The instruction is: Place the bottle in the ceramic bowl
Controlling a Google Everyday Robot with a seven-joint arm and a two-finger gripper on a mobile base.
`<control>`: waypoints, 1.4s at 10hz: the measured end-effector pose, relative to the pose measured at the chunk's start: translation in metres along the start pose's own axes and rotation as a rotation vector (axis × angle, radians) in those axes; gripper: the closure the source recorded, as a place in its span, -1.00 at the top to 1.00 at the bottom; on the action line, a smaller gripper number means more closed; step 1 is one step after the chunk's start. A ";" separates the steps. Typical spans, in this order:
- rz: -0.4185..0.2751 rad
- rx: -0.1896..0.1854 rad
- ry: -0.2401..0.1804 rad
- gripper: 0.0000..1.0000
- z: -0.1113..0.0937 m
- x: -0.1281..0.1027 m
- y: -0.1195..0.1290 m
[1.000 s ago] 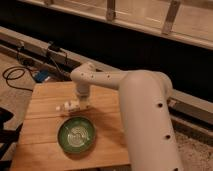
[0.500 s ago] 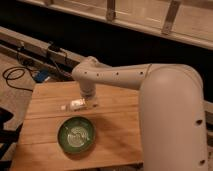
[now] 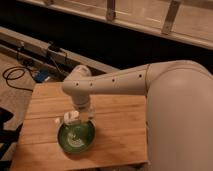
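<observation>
The white arm (image 3: 125,80) reaches in from the right, bends at a rounded elbow and drops toward the wooden table (image 3: 120,125); the gripper (image 3: 75,118) hangs at its lower end, just above the far rim of the ceramic bowl (image 3: 76,136). The bottle (image 3: 73,116), a small pale oblong, sits right at the fingers, lying roughly level at the bowl's far-left edge; it appears to be in their hold, but how far the fingers stand apart cannot be told, since the wrist housing covers them. A small pale speck (image 3: 56,120), the bottle's end, is held up just to the left of the fingers, apart from the bowl. The bowl stands directly below and slightly nearer the viewer than the fingers, glossy green with a whitish swirl inside, upright on the table. Beyond the fingers, off the table's far-left corner, dark cables (image 3: 20,75) coil on the floor; a dark rail (image 3: 60,52) runs behind the table.
</observation>
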 end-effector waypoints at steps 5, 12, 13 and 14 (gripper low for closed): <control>-0.006 -0.039 -0.002 -0.57 0.008 -0.009 0.013; -0.007 -0.038 -0.005 0.60 0.009 -0.011 0.013; -0.006 -0.039 -0.005 0.60 0.009 -0.010 0.013; -0.006 -0.038 -0.005 0.60 0.009 -0.010 0.013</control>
